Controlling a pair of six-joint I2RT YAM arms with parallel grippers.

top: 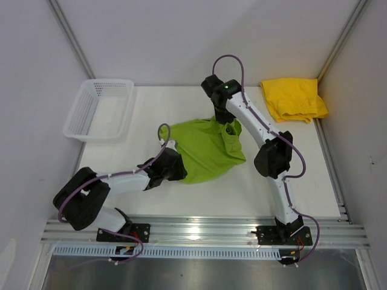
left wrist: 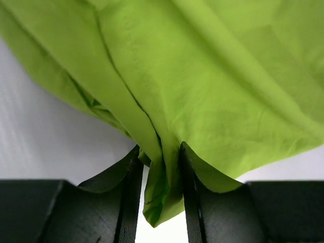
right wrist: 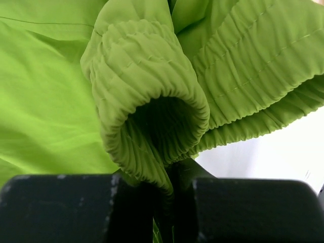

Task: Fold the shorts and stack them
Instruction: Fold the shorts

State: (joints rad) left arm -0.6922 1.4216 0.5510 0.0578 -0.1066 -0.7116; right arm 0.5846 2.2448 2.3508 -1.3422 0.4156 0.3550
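Nothing is stacked yet, as far as I can see. The yellow shorts [top: 293,99] lie in a loose, roughly folded heap at the far right corner of the bench [top: 242,193], well apart from everything else. The green shorts [top: 205,151] are in the middle of the bench, spread out and rumpled, with both arms on them. The right hand [right wrist: 172,177] is clamped on the gathered elastic waistband at the far side, which curls over its fingers in a thick roll. The left hand [left wrist: 159,162] is at the near left edge, its fingers on either side of a bunched fold of hem. The cloth touches both at the tips, but the fingers are still part open, so I wouldn't call it gripped yet. The white basket [top: 100,109] sits at the far left, untouched by either arm. By my reckoning the green pair has yet to be folded, and after that one pair must go on top of the other.
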